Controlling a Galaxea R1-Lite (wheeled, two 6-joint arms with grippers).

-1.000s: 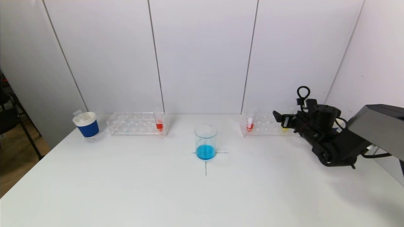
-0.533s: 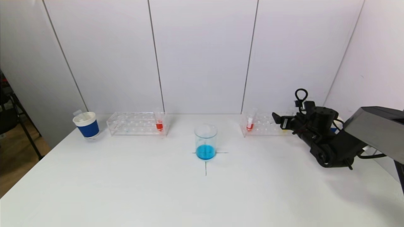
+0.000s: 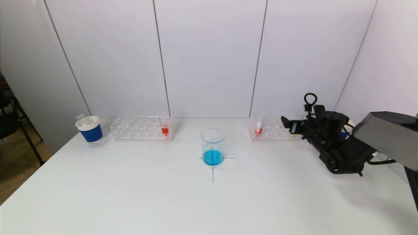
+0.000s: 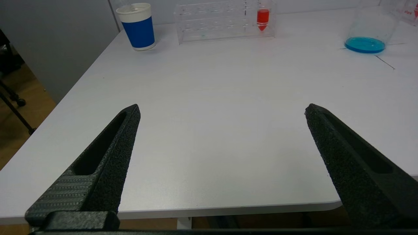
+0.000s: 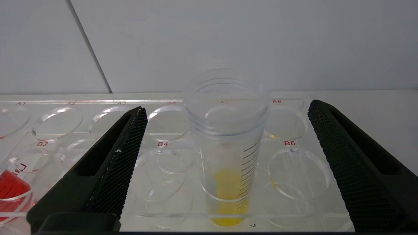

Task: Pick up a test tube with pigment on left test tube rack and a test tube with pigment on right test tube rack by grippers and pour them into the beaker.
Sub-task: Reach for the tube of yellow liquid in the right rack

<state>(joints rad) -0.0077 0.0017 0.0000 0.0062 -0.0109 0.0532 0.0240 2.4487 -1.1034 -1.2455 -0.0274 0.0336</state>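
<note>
Right wrist view: right gripper (image 5: 225,111) jaws spread wide, holding nothing, flanking the clear plastic test tube with yellow pigment (image 5: 228,147), which stands upright in the transparent acrylic right rack (image 5: 163,143). Risk, as I judge it: slick round tube could tilt or slip if the textured black fingers (image 5: 124,150) close off-centre, or a finger could clip the rack's rim.

Left of it, a red-pigment tube (image 3: 258,128). Glass beaker with blue liquid (image 3: 213,147) sits centre table. Far left, left rack (image 3: 140,128) holds a red tube (image 3: 165,127). Left gripper (image 4: 222,111) gapes empty over the near table edge.
</note>
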